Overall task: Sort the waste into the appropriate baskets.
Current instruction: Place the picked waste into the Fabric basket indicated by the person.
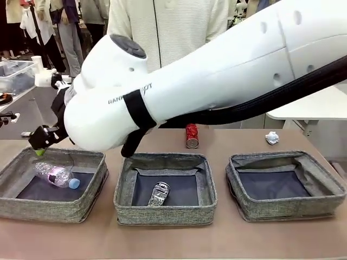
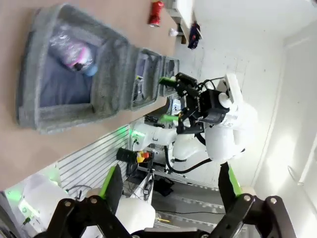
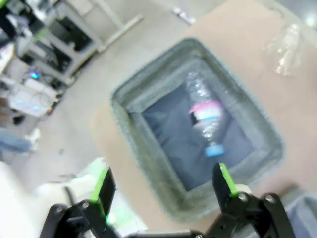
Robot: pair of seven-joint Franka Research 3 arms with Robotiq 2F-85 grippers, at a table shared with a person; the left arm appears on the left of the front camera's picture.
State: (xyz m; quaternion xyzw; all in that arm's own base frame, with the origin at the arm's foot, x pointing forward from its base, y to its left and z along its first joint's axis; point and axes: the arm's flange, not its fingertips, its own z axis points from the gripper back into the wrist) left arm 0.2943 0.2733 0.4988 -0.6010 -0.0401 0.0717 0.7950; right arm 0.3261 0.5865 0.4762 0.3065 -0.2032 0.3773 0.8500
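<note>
The white right arm (image 1: 227, 65) reaches across the brown bench (image 1: 173, 238) so that its jaws hang over the left grey woven fabric basket (image 1: 51, 208). In the right wrist view the green pads (image 3: 105, 186) stand spread wide with nothing between them. Below them, the clear plastic bottle with the blue cap (image 1: 57, 176) lies on its side on the basket's dark base. Empty jaws above a settled bottle suggest this drop is done.

The crushed black-silver can (image 1: 158, 194) lies in the middle grey woven basket (image 1: 165, 214), apart from the bottle, probably because metal and plastic are being kept separate. The right grey woven basket (image 1: 293, 208) has nothing in it, so I judge it is meant for paper.

Three pieces are not yet sorted. The red soda can (image 1: 192, 135) lies on its side on the bench behind the middle basket. The white paper ball (image 1: 272, 137) lies behind the right basket. The clear crumpled plastic container (image 3: 285, 47) sits on the bench beyond the left basket.

The left arm's jaws are fully apart and empty, held high and well away from the baskets, probably to leave the right arm room.
</note>
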